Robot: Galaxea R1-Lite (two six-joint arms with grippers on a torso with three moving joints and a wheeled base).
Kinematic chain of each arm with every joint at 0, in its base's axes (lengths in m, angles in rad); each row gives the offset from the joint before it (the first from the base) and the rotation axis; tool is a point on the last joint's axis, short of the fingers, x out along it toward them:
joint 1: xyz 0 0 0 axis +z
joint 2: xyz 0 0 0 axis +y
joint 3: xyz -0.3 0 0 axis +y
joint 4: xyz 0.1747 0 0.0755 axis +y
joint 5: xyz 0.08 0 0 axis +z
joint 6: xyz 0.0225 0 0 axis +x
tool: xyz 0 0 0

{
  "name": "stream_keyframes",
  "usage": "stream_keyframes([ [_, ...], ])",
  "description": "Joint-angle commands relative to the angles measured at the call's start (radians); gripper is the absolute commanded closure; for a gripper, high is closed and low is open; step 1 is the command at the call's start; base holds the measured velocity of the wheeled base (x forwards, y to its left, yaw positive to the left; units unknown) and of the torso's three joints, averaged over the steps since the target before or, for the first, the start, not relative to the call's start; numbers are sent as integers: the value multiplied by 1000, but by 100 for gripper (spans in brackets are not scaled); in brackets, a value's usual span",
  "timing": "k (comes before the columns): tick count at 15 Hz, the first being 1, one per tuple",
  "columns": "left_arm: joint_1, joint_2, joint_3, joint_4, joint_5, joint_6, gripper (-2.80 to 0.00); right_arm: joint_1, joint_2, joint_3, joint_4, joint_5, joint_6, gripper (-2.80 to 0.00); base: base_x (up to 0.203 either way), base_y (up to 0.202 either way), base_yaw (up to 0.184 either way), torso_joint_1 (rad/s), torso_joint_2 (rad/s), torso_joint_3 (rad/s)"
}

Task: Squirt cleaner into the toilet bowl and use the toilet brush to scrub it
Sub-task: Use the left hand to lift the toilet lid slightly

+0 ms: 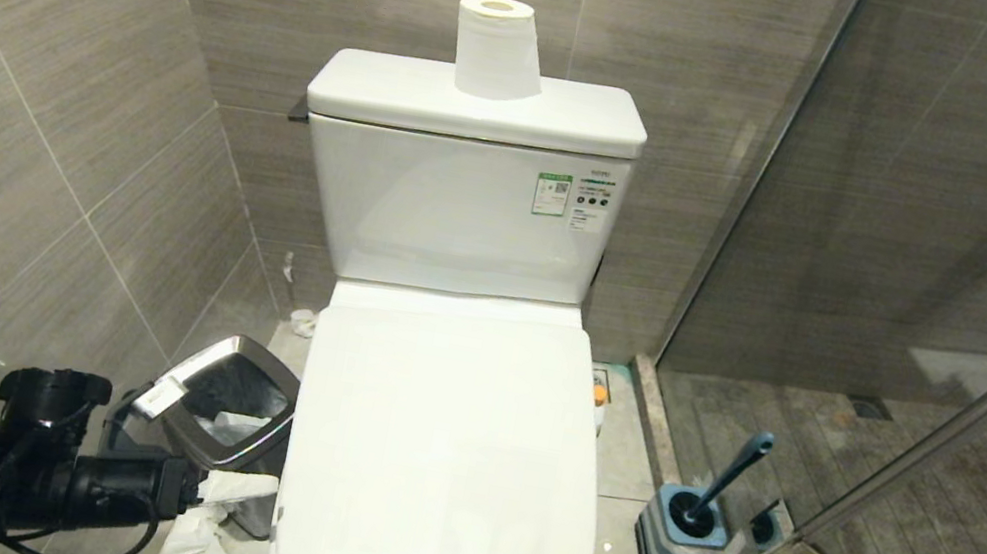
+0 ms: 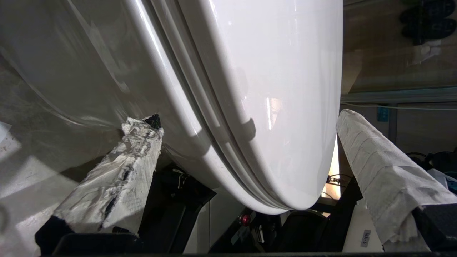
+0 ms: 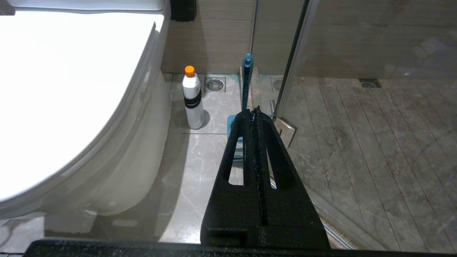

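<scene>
The toilet bowl (image 1: 439, 471) has its white lid down, so its inside is hidden, and no cleaner shows. My left gripper (image 2: 246, 119) is open at the bowl's front left. Its paper-wrapped fingers (image 2: 117, 178) straddle the lid and seat edge, one under the rim and one above the lid. In the head view the left gripper (image 1: 227, 520) sits low beside the toilet. The toilet brush (image 1: 726, 486) stands in its blue holder (image 1: 679, 538) by the glass door. My right gripper (image 3: 254, 112) is shut and empty, hanging above the floor in front of the toilet brush (image 3: 246, 78).
A white bottle with an orange cap (image 3: 192, 98) stands on the floor between toilet and brush. A steel-rimmed waste bin (image 1: 231, 414) with paper in it sits left of the bowl, close to my left arm. A toilet roll (image 1: 494, 44) stands on the tank. The glass shower door (image 1: 908, 289) closes the right side.
</scene>
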Motion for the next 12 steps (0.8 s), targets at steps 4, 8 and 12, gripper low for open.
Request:
stream_keyframes([
  [4, -1, -9, 0, -8, -5, -5, -280, 0, 1, 0, 0, 0, 1, 0, 0, 0, 0, 0, 0, 0],
  [8, 24, -20, 12, -18, -4, -5, -280, 0, 1, 0, 0, 0, -1, 0, 0, 0, 0, 0, 0, 0],
  [12, 26, -29, 14, -21, 8, -6, -280, 0, 1, 0, 0, 0, -1, 0, 0, 0, 0, 0, 0, 0],
])
